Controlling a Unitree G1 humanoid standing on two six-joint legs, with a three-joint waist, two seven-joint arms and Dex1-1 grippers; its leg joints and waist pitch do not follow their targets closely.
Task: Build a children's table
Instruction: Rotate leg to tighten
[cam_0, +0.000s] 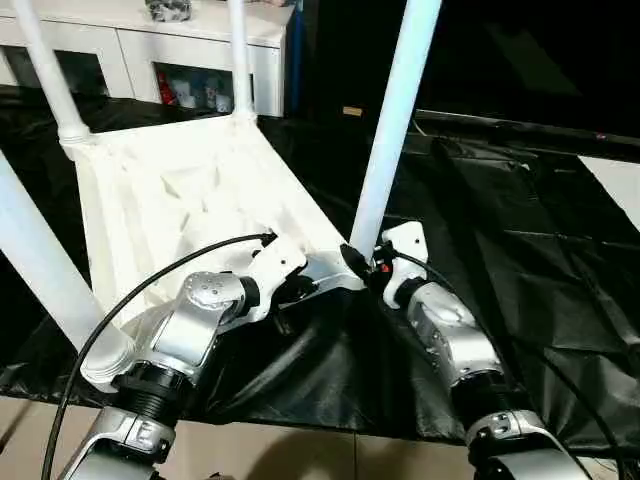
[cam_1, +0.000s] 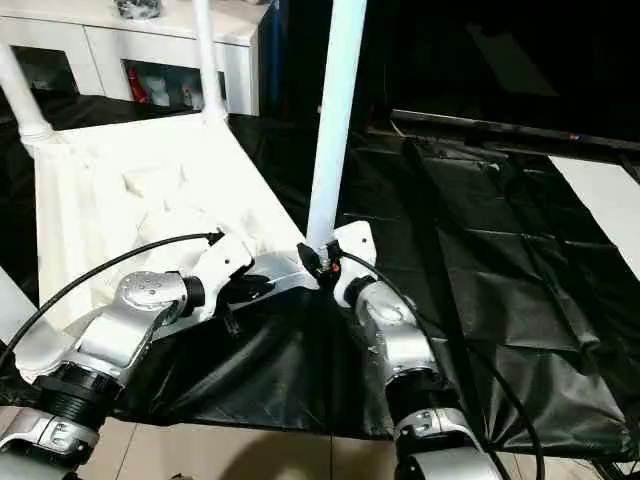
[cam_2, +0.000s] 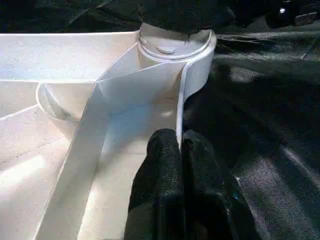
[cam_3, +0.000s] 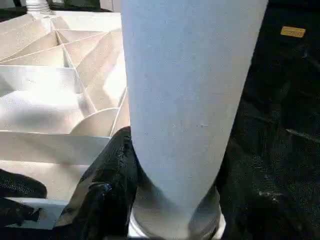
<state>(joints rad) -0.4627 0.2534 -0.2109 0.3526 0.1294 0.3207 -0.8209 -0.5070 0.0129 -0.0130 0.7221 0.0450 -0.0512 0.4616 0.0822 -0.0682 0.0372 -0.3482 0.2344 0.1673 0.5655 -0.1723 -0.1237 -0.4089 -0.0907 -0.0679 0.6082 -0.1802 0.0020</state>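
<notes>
From the head, the upturned table top (cam_0: 190, 210) lies on black sheeting (cam_0: 520, 250), legs upright in its sockets. Left wrist: the left gripper (cam_2: 180, 150) pinches the top's rim wall just below a corner socket (cam_2: 172, 47). Right wrist: the right gripper (cam_3: 172, 200) clasps the nearest leg (cam_3: 185, 100) at its base.

Leg tops cut off
All four legs (cam_0: 395, 130) ran past the frame's upper or left edge; cabinet (cam_0: 190, 85) contents were too small to identify.
</notes>
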